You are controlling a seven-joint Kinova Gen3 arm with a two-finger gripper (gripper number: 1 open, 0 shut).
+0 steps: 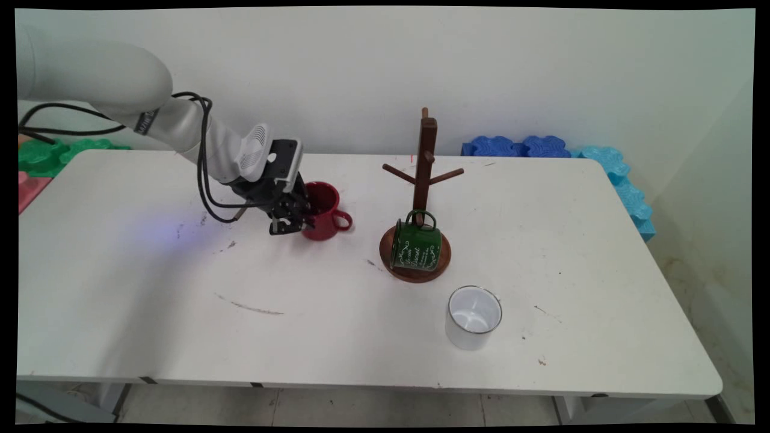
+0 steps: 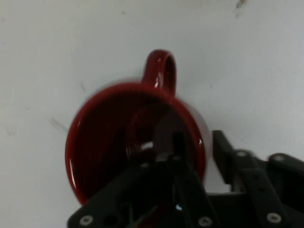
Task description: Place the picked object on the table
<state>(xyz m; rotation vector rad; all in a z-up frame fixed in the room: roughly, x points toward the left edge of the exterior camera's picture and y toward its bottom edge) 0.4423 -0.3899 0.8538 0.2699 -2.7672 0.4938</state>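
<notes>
White table (image 1: 150, 313), red mug (image 1: 325, 211), wooden mug stand (image 1: 421, 180), white mug (image 1: 473, 317)

a white table against a pale wall

the white table (image 1: 337, 337) had a scuffed, lightly marked top and rounded corners, and it ran back to a plain pale wall (image 1: 361, 66). blue foam blocks (image 1: 517, 146) sat at its far right, with lighter blue ones (image 1: 625, 186) trailing down its right side. green foam pieces (image 1: 54, 153) and a pink one (image 1: 30, 189) lay at the far left. pale floor tiles (image 1: 361, 409) showed under the near edge. the light was soft and even.
</notes>
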